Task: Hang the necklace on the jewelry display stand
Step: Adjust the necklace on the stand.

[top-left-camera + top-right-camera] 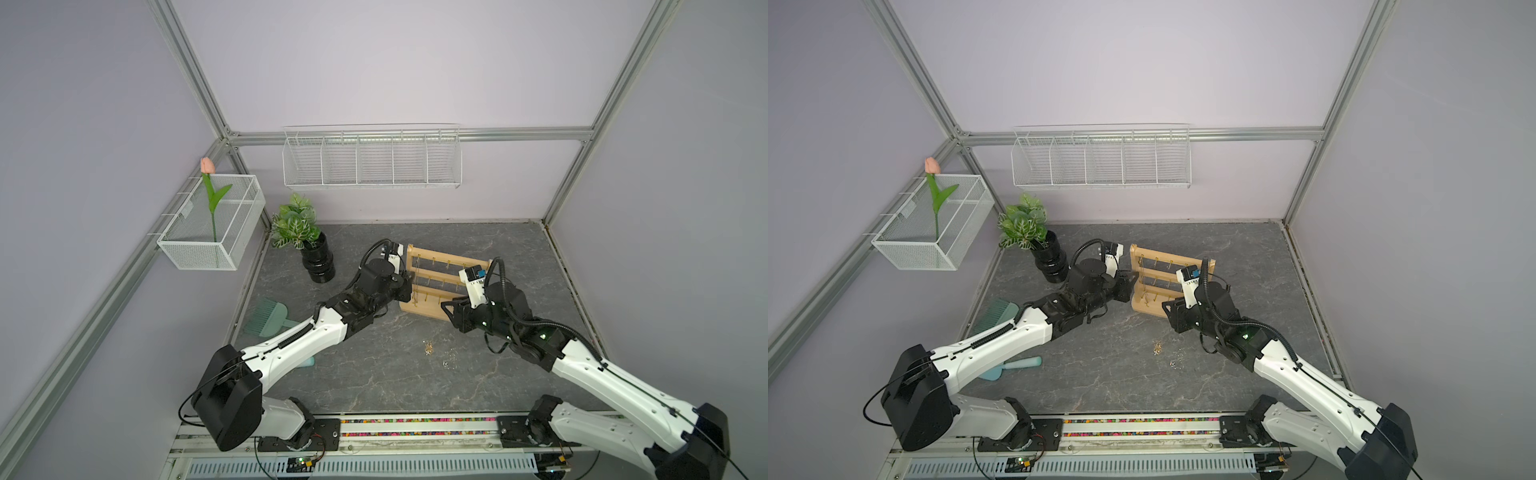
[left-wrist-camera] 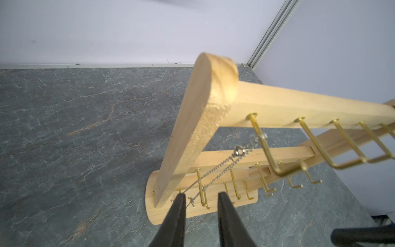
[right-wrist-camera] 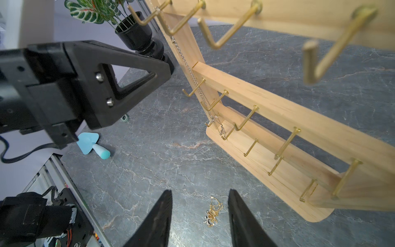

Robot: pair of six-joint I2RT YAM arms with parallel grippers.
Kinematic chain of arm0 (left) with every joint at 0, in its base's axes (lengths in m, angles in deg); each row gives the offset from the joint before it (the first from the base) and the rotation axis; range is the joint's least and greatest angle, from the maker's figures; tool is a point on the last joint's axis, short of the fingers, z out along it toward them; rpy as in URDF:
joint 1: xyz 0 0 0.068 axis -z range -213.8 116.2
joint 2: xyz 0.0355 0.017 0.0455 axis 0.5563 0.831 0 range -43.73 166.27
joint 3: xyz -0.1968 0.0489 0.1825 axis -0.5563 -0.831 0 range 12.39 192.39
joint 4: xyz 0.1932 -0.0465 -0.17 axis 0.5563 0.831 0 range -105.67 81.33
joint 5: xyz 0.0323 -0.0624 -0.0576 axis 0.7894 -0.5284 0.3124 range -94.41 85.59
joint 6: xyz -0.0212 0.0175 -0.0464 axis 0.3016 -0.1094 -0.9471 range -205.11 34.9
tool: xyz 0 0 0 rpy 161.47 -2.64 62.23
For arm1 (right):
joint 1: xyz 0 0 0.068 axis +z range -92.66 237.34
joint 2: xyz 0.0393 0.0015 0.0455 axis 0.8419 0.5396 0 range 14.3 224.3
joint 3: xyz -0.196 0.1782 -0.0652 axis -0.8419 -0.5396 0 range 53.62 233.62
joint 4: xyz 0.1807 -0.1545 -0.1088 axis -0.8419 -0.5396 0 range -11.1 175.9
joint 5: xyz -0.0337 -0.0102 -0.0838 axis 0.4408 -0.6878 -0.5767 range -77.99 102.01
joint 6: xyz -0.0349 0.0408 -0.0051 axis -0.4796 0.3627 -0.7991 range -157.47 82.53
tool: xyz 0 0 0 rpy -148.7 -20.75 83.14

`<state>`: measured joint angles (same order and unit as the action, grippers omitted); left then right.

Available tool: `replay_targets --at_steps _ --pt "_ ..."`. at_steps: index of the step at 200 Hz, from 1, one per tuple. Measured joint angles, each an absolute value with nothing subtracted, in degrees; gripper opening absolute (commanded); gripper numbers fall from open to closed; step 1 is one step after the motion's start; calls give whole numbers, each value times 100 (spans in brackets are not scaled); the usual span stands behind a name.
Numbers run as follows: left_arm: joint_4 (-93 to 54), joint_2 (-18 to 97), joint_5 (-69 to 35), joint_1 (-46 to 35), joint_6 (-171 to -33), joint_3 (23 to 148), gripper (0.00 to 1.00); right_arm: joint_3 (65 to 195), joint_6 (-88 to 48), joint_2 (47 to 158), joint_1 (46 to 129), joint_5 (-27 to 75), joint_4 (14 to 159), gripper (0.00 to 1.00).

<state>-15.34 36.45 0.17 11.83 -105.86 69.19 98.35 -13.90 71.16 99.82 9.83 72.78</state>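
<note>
Left wrist view gives me the clearest read: the silver necklace (image 2: 238, 150) hangs from the end hook of the top crossbar of the jewelry display stand (image 2: 267, 107). Its two strands drop beside the upright toward the oblong base, with a small pendant at the bottom. My left gripper (image 2: 201, 194) sits right at that end of the stand with its jaws apart and nothing between them. One strand runs past the tip of one finger (image 2: 178, 211), but I cannot tell whether it touches.

In both top views the stand stands upright on the grey bench (image 1: 374, 382), between my two arms and a little toward the back wall.

My right gripper (image 3: 200, 191) hangs above the bench in front of the stand's other end, jaws spread and empty. Seen through its camera, a gold necklace (image 3: 213, 210) lies in a small heap on the bench, framed between the two fingers but down on the surface, clear of the stand's base. In a top view a second, paler glint (image 1: 446, 364) lies just beside that heap; it is too small for me to name.

A potted plant (image 1: 297, 232) in a black vase stands at the bench's back left corner, and a teal scoop (image 3: 92, 145) lies near the left edge.
</note>
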Motion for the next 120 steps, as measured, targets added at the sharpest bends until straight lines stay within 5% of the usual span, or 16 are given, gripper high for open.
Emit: replay_targets --at_steps 120 --pt "-1671 4185 194 1240 -10568 7218 18 9698 -1359 7106 9982 942 7507 46"
